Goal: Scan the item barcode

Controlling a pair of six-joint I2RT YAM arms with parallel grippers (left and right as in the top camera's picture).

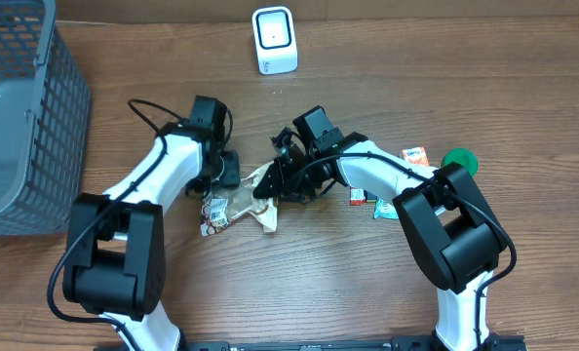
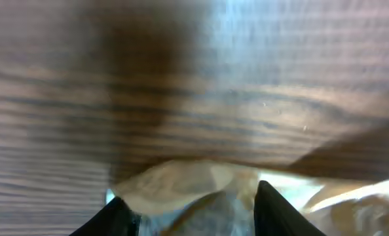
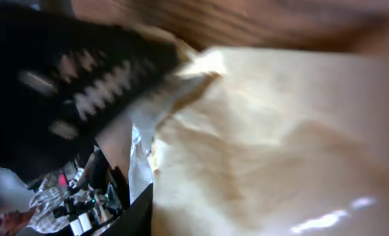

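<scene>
- The overhead camera looks straight down on the wooden table [image 1: 367,292] from well above — the whole scene.
- The left wrist camera skims the tabletop, close to the tan packet [image 2: 181,180].
- The right wrist camera is pressed against that same packet [image 3: 279,131] — blurred.

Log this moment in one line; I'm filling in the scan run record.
step: pre-scan | left gripper: part open at pouch | right gripper: at pouch edge, grip unclear | scanner: apart from pouch

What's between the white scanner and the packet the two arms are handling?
Only bare wooden table, as the overhead view shows; the scanner stands well clear of the packet.
</scene>
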